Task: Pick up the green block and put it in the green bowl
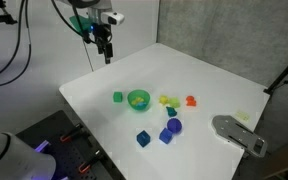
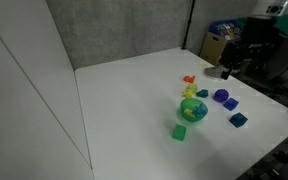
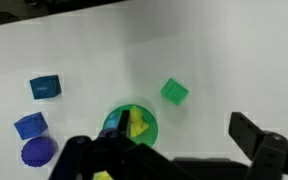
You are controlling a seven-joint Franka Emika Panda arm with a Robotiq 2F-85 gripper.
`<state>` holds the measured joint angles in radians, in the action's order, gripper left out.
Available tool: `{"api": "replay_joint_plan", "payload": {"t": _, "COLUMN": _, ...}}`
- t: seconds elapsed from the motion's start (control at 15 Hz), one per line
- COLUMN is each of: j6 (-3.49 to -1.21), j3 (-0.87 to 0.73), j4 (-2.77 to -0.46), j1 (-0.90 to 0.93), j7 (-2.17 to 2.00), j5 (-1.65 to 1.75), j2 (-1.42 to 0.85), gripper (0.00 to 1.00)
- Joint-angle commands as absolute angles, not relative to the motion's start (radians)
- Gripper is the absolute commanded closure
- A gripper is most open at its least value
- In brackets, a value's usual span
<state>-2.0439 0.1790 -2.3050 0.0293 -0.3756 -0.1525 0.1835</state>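
Note:
The green block [image 1: 117, 97] is a small cube lying on the white table just beside the green bowl [image 1: 130, 101]. Both also show in an exterior view, block [image 2: 179, 132] and bowl [image 2: 200, 113]. In the wrist view the block [image 3: 174, 92] lies up and to the right of the bowl [image 3: 111, 119], which holds a yellow piece [image 3: 139, 122]. My gripper [image 1: 105, 48] hangs open and empty, high above the table. Its two dark fingers [image 3: 174, 150] spread wide at the bottom of the wrist view.
Two blue cubes [image 3: 46, 88] [image 3: 30, 126] and a purple cup-like piece [image 3: 38, 151] lie near the bowl. A yellow-green piece [image 1: 165, 100] and an orange piece [image 1: 191, 100] lie past it. A grey object [image 1: 239, 133] sits at the table's corner.

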Motion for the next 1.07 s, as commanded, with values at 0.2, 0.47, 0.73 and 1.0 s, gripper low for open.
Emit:
{"api": "replay_joint_plan", "payload": {"t": 0.2, "j6": -2.35, "j3": 0.175, "j4": -2.384, "j1": 0.082, "j7": -0.487, "j5": -0.183, "j2": 0.015, "gripper": 0.0}}
{"api": "replay_joint_plan", "payload": {"t": 0.47, "j6": -2.509, "j3": 0.165, "j4": -2.404, "j1": 0.121, "j7": -0.577, "j5": -0.13, "j2": -0.105, "gripper": 0.0}}
{"api": "replay_joint_plan", "payload": {"t": 0.73, "j6": -2.602, "j3": 0.12, "j4": -2.391, "j1": 0.168, "j7": -0.678, "j5": -0.042, "j2": -0.238, "gripper": 0.0}}
{"api": "replay_joint_plan", "payload": {"t": 1.0, "j6": -2.652, "j3": 0.064, "j4": -2.347, "j1": 0.223, "j7": -0.739, "j5": -0.004, "j2": -0.37, "gripper": 0.0}}
